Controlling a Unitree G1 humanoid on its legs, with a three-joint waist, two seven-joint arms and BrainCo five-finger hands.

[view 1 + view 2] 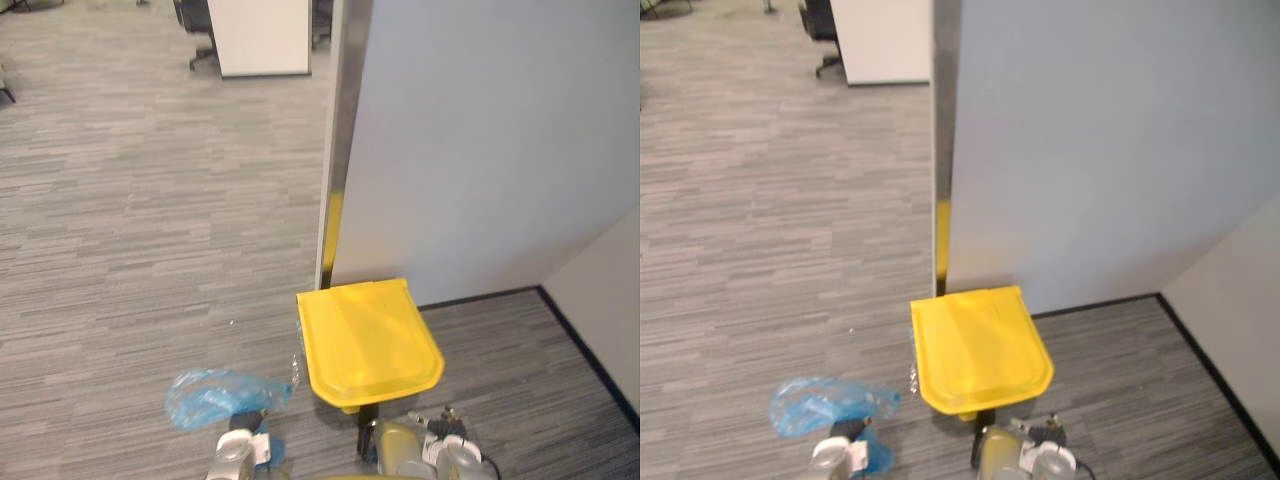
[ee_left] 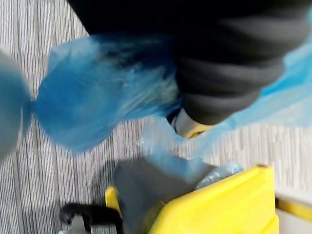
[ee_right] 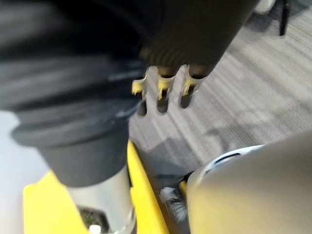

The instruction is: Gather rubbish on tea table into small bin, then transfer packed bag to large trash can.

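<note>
Left eye view looks down on a grey striped carpet with the large trash can standing in the near middle. Its yellow lid lies flat on top and covers the can. Just behind the can, a tall pale partition wall rises and takes up the right side of the scene. Far away at the left there is a white cabinet.

The blue bag, thin and crumpled plastic, hangs above the carpet just to the left of the can, near its left front corner and not in it. In the left wrist view the same blue plastic is wrapped closely around the left hand, and it cannot be told how this hand holds it. The right hand is on the near right side of the can, just in front of the yellow lid's edge. Its fingers hang loosely in a row and they hold nothing.
</note>
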